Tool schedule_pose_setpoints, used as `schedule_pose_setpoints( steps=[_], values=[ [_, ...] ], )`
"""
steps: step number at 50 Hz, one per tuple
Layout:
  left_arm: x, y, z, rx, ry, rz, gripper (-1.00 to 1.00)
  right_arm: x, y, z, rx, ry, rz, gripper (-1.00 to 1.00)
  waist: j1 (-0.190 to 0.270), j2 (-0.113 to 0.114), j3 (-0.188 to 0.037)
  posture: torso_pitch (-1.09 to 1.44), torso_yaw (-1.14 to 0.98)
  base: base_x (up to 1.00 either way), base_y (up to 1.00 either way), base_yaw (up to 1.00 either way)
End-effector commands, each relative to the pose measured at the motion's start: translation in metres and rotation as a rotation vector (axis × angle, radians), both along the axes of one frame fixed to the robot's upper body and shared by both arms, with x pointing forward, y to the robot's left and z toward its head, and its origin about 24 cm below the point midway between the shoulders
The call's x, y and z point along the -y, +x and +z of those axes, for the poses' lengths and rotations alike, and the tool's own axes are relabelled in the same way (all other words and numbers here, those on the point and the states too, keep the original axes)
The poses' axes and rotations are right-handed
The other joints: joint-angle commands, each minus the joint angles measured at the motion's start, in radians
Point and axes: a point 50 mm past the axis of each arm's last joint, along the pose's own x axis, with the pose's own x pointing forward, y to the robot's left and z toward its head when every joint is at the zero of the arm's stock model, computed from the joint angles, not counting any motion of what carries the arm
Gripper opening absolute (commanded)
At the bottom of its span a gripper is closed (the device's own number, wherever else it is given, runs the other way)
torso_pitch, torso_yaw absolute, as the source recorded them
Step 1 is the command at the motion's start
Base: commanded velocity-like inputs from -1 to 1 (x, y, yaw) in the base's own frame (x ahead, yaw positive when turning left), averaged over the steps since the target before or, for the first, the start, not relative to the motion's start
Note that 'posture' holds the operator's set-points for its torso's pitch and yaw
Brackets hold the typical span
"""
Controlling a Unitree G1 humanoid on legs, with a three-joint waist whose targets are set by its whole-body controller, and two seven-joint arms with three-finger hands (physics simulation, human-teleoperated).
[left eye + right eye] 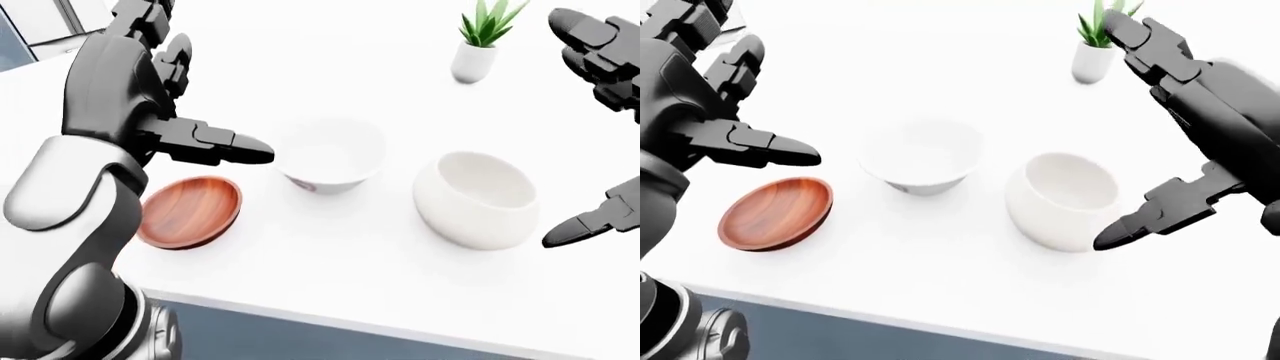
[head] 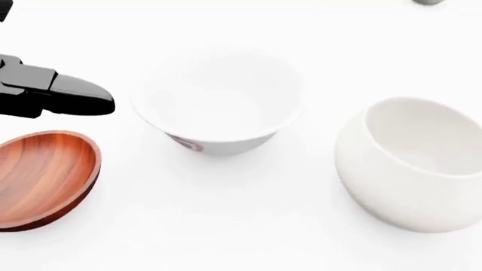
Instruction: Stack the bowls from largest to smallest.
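Three bowls stand apart in a row on the white desk, none stacked: a wooden bowl nearest the left edge, a flared white bowl mid-desk, a rounded white bowl rightward. The left hand and the right hand hover with fingers spread wide, holding nothing. A potted plant stands toward the far edge.

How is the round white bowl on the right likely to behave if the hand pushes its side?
The round bowl bulges outward and stands upright on its base, so it would probably slide rather than roll. Its smooth, glossy-looking wall may slip under the fingers. The right hand stands open beside it, not touching.
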Motion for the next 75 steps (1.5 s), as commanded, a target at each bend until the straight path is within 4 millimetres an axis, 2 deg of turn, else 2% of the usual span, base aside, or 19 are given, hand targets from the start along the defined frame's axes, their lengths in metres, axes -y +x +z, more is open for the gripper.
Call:
schedule_pose_setpoints(
  steps=[1, 8, 21, 36, 38, 42, 49, 56, 61, 64, 66, 68, 72, 75],
  values=[
    [-0.001, -0.003, 0.01, 0.066, -0.001, 0.01, 1.0, 0.004, -0.007, 0.008, 0.081, -0.088, -0.067, 1.0, -0.001, 0.0, -0.014, -0.21, 0.0, 0.0, 0.0, 0.0],
    [-0.003, -0.003, 0.008, 0.064, -0.004, 0.015, 1.0, -0.004, -0.009, 0.0, 0.086, -0.197, -0.096, 1.0, -0.003, 0.007, -0.024, -0.21, 0.0, 0.0, 0.0, 0.0],
    [-0.004, -0.003, 0.009, 0.065, -0.008, 0.019, 1.0, -0.024, -0.004, -0.023, 0.036, -0.239, -0.052, 1.0, -0.007, 0.023, -0.045, -0.21, 0.0, 0.0, 0.0, 0.0],
    [-0.005, -0.004, 0.009, 0.065, -0.007, 0.018, 1.0, -0.024, 0.0, -0.046, -0.057, -0.306, -0.064, 1.0, -0.012, 0.03, -0.061, -0.21, 0.0, 0.0, 0.0, 0.0],
    [-0.006, -0.003, 0.008, 0.064, -0.008, 0.018, 1.0, -0.024, 0.001, -0.047, -0.061, -0.309, -0.063, 0.94, -0.013, 0.031, -0.061, -0.21, 0.0, 0.0, 0.0, 0.0],
    [-0.006, -0.003, 0.008, 0.065, -0.009, 0.02, 1.0, -0.023, 0.001, -0.053, -0.082, -0.314, -0.062, 0.63, -0.014, 0.031, -0.062, -0.21, 0.0, 0.0, 0.0, 0.0],
    [-0.006, -0.004, 0.008, 0.065, -0.01, 0.024, 1.0, -0.023, 0.004, -0.063, -0.107, -0.323, -0.058, 0.55, -0.016, 0.03, -0.062, -0.21, 0.0, 0.0, 0.0, 0.0],
    [-0.007, -0.004, 0.008, 0.065, -0.01, 0.029, 1.0, -0.024, 0.009, -0.075, -0.161, -0.359, -0.058, 0.36, -0.015, 0.031, -0.063, -0.21, 0.0, 0.0, 0.0, 0.0],
    [-0.007, -0.004, 0.007, 0.065, -0.01, 0.028, 1.0, -0.026, 0.01, -0.083, -0.197, -0.386, -0.056, 0.04, -0.014, 0.032, -0.064, -0.21, 0.0, 0.0, 0.0, 0.0],
    [-0.008, -0.004, 0.007, 0.065, -0.01, 0.028, 1.0, -0.026, 0.013, -0.085, -0.21, -0.394, -0.057, -0.07, -0.014, 0.033, -0.066, -0.21, 0.0, 0.0, 0.0, 0.0],
    [-0.008, -0.004, 0.008, 0.066, -0.01, 0.028, 1.0, -0.026, 0.016, -0.086, -0.216, -0.395, -0.058, -0.28, -0.014, 0.034, -0.067, -0.21, 0.0, 0.0, 0.0, 0.0],
    [-0.008, -0.005, 0.008, 0.067, -0.01, 0.028, 1.0, -0.025, 0.018, -0.084, -0.216, -0.394, -0.062, -0.61, -0.014, 0.034, -0.067, -0.21, 0.0, 0.0, 0.0, 0.0],
    [-0.008, -0.005, 0.009, 0.068, -0.011, 0.028, 1.0, -0.023, 0.024, -0.08, -0.212, -0.389, -0.075, -1.0, -0.015, 0.035, -0.068, -0.21, 0.0, 0.0, 0.0, 0.0],
    [-0.009, -0.005, 0.008, 0.068, -0.011, 0.028, 1.0, -0.024, 0.026, -0.072, -0.193, -0.378, -0.081, -1.0, -0.013, 0.036, -0.068, -0.21, 0.0, 0.0, 0.0, 0.0]
  ],
)
